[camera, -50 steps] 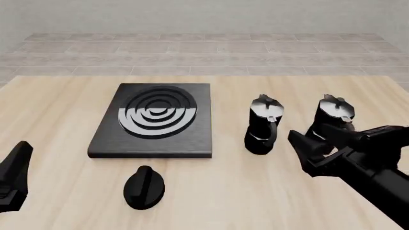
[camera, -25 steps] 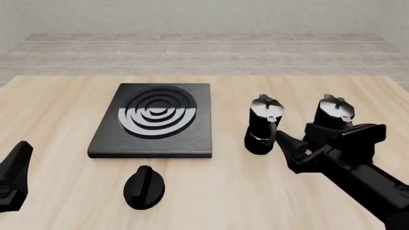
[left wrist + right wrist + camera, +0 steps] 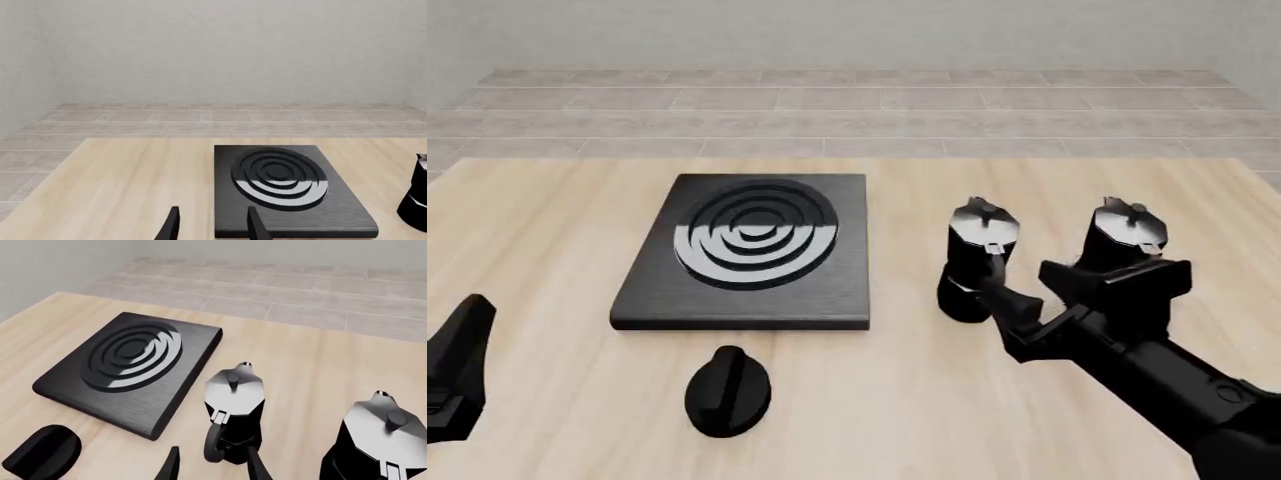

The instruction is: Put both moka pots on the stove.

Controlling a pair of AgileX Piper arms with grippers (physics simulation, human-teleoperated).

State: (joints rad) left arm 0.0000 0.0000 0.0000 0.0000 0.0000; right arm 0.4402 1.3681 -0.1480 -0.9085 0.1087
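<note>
Front view first: the right arm covers the lower half of the right-hand moka pot [image 3: 1121, 238], so only its lid and upper body show, and the left gripper [image 3: 457, 368] is cut off at the frame's edge, only one of its fingertips in that picture. Left wrist view has its two fingertips [image 3: 172, 226] spread apart across the stove's left edge, pinching nothing. Over on the right, the right gripper [image 3: 1010, 310] sits low beside the nearer moka pot [image 3: 972, 262], fingers parted with the pot's curved handle just ahead of the gap in the right wrist view, not clamped. Both pots stand upright on the wood, right of the stove [image 3: 751, 250], well off its rings. Nothing rests on the stove. A black oval knob [image 3: 729, 390] lies near its front edge.
</note>
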